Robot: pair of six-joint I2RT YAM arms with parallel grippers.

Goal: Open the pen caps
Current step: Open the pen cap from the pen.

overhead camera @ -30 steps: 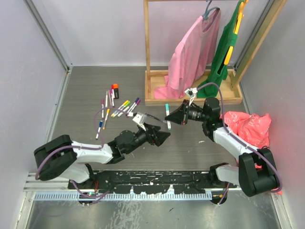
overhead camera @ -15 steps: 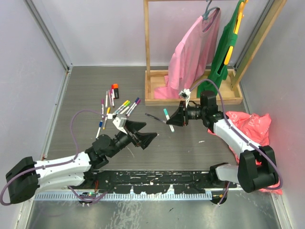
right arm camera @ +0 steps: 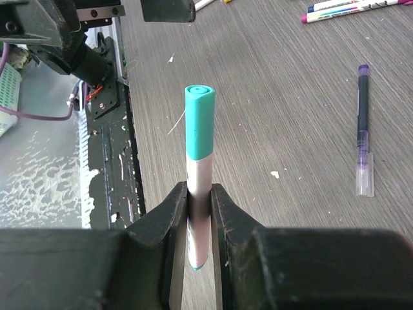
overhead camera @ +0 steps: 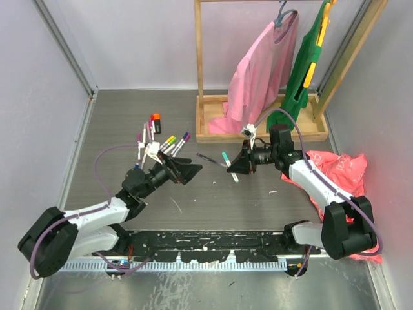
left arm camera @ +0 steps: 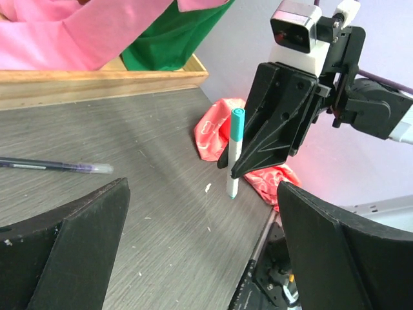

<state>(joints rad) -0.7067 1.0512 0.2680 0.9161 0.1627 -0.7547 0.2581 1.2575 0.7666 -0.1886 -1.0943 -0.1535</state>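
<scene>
Right hand (overhead camera: 233, 168) pinches one teal-capped pen (right arm camera: 198, 161); left hand (overhead camera: 191, 174) spread, empty.
One purple pen (overhead camera: 208, 157) lies on the desk (overhead camera: 129, 116) beside that pen.

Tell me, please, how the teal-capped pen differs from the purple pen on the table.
The teal-capped pen is clamped roughly upright in the right gripper; the purple pen lies flat on the table. The teal-capped pen has a white barrel and an opaque cap; the purple pen is dark with a clear end. Both are slim.
</scene>
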